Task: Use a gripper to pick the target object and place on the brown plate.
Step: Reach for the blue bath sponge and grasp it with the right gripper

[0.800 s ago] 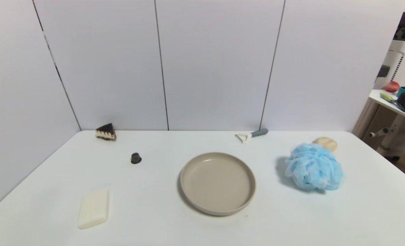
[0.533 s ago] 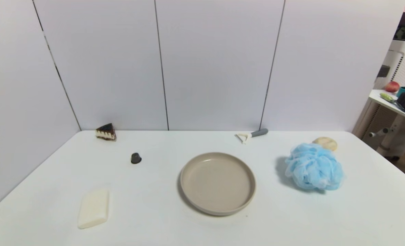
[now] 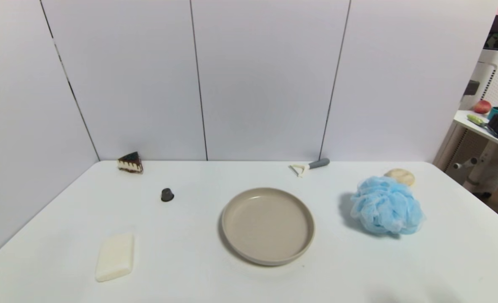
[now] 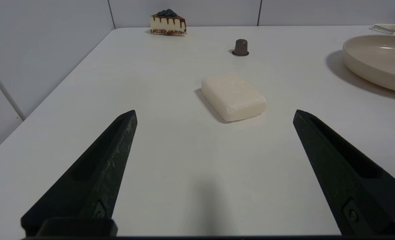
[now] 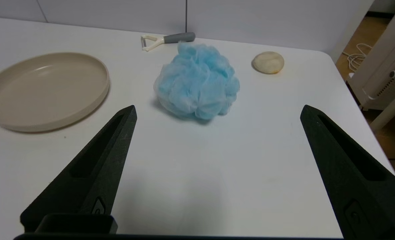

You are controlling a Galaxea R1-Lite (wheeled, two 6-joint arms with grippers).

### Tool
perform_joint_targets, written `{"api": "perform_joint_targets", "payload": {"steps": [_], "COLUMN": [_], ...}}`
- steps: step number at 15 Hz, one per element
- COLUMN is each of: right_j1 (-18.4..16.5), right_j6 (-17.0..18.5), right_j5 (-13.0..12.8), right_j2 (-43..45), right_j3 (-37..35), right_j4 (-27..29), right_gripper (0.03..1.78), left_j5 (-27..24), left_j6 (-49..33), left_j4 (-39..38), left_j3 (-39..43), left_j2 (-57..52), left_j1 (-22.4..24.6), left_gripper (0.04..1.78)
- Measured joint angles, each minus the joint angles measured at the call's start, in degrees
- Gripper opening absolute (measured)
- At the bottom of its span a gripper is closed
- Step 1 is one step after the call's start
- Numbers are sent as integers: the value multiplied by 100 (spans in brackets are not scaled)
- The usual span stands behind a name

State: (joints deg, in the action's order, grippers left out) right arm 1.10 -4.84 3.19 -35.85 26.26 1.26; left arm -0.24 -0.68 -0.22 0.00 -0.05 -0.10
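Note:
The light-blue mesh bath pouf [image 3: 386,205] lies on the white table, to the right of the brown plate [image 3: 268,225]; a strip of bare table separates them. The plate is empty. Neither gripper shows in the head view. In the right wrist view my right gripper [image 5: 217,115] is open and empty, near the table's front, with the pouf [image 5: 196,86] ahead of it and the plate [image 5: 45,89] off to one side. In the left wrist view my left gripper [image 4: 214,115] is open and empty, short of a cream soap bar [image 4: 233,96].
A soap bar [image 3: 115,256] lies front left. A small dark capsule [image 3: 167,194], a cake slice [image 3: 130,163] and a peeler [image 3: 310,166] lie toward the back. A tan round lump [image 3: 400,176] sits just behind the pouf. A side table [image 3: 491,130] stands at the right.
A faint shadow has appeared on the table's front right edge in the head view. The pouf, the plate and the other things have not moved.

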Motion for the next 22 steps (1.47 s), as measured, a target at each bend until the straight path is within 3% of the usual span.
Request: {"api": "perform_joint_targets", "payload": {"steps": [4, 11, 14, 22], "right_j1": [195, 293, 293, 411], "right_j6": [-218, -315, -304, -315], "right_j5": [90, 105, 91, 66], "right_j2": [-2391, -5816, -6723, -7999], "right_j3": [2266, 5781, 6354, 6572], "right_j4": [937, 4259, 5033, 5033], "right_gripper": [169, 169, 169, 169], "left_j5": [0, -2, -2, -2], "left_j6": [0, 0, 0, 2], "left_j4": [-2, -2, -2, -2], "left_j3": [0, 0, 0, 0], "left_j2": [0, 0, 0, 0], "left_j1": [0, 0, 0, 0], "left_gripper": [169, 169, 169, 169]}}
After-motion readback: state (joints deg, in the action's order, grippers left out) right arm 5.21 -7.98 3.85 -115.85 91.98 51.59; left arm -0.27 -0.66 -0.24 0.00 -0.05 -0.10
